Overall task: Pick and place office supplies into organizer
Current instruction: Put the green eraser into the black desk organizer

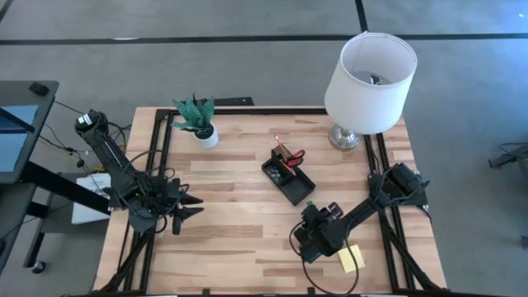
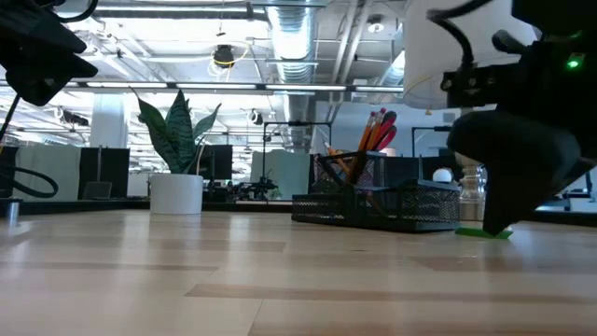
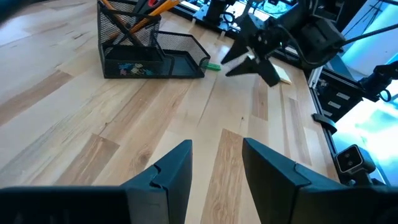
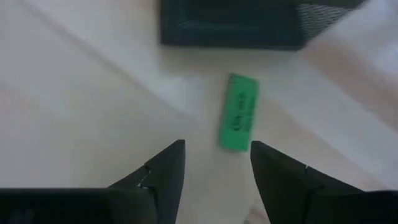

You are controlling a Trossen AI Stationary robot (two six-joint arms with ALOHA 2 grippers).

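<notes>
One small green block (image 4: 239,112) lies flat on the wooden surface (image 1: 239,223), just beside the black mesh organizer (image 1: 289,177), off its short low end. The organizer is the landmark, near the middle of the surface. Its tall compartment holds orange pencils (image 2: 371,131) and one pair of red-handled scissors (image 1: 296,156); the exact pencil count cannot be told. One yellow sticky-note pad (image 1: 351,258) lies farther out, beyond the block, toward the surface's near edge. The right end effector (image 4: 214,163) hovers over the block, fingers apart, holding nothing. The left end effector (image 3: 216,162) waits well to the organizer's left, fingers apart and empty. Behind the organizer stand one potted plant (image 1: 198,120) and one white-shaded lamp (image 1: 370,78).
</notes>
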